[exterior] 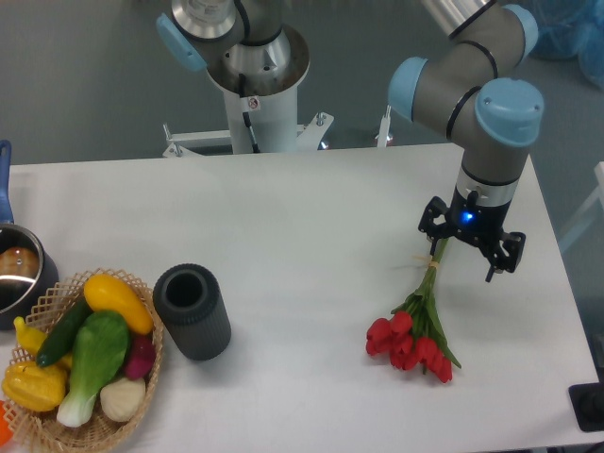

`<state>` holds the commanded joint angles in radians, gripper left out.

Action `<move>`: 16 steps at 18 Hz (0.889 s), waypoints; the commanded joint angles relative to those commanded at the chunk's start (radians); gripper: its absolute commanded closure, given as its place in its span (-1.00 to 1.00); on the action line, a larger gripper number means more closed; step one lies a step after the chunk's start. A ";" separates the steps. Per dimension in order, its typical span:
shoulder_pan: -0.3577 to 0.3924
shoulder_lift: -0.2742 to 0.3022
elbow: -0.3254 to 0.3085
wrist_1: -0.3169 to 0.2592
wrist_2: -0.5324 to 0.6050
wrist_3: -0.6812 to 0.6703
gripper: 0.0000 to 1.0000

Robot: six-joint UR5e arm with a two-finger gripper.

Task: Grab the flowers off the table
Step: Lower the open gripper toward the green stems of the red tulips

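The flowers [415, 342] are a small bunch of red tulips with green stems, tied with a pale band [427, 265]. They lie on the white table [311, 236] at the right, heads toward the front edge and stems pointing back. My gripper [471, 243] points down at a slight tilt over the stem ends. Its jaws stand spread apart. The stem tips run under its left side, and the wrist hides how they sit against the fingers.
A dark grey cylindrical vase [192, 311] stands left of centre. A wicker basket [146, 377] of vegetables sits at the front left corner, with a metal pot [19, 274] behind it. The robot base [255, 104] is at the back edge.
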<state>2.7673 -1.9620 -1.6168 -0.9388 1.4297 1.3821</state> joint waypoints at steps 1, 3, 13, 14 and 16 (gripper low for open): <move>0.000 -0.002 -0.002 0.000 0.000 0.002 -1.00; -0.002 -0.003 -0.009 0.008 0.011 0.000 -1.00; 0.002 -0.008 -0.106 0.069 0.014 0.000 -1.00; 0.003 -0.008 -0.104 0.069 0.014 0.000 -1.00; 0.000 -0.014 -0.104 0.069 0.014 -0.002 -1.00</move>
<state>2.7673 -1.9757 -1.7211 -0.8698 1.4435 1.3806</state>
